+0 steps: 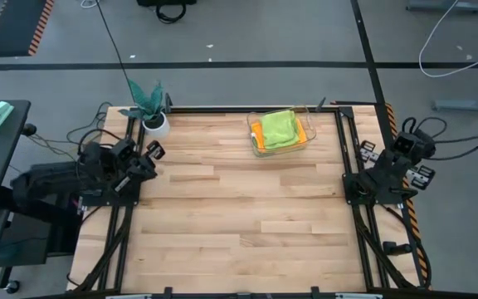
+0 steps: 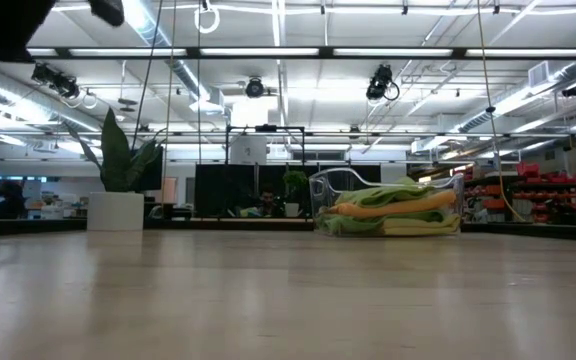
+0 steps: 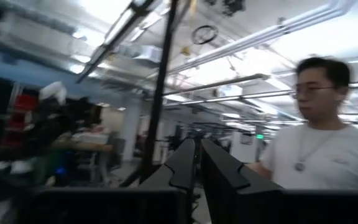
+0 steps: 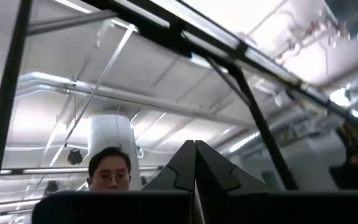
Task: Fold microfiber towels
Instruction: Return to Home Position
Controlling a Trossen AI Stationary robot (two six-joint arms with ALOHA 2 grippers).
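Observation:
The microfiber towels (image 1: 277, 129) lie stacked in a clear bin (image 1: 304, 139) at the table's far side, right of centre: a lime green one on top, orange and yellow beneath, also seen as a layered pile of towels (image 2: 396, 208) in the low view. My left gripper (image 1: 153, 150) is drawn back at the table's left edge, beside the plant, tilted upward, shut and empty (image 3: 197, 149). My right gripper (image 1: 370, 150) is drawn back at the right edge, tilted upward, shut and empty (image 4: 195, 149).
A teal leafy plant in a white pot (image 1: 153, 116) stands at the far left corner, close to my left gripper. A person (image 3: 316, 143) stands near the table. Bare wooden tabletop (image 1: 239, 216) spreads between the two arms.

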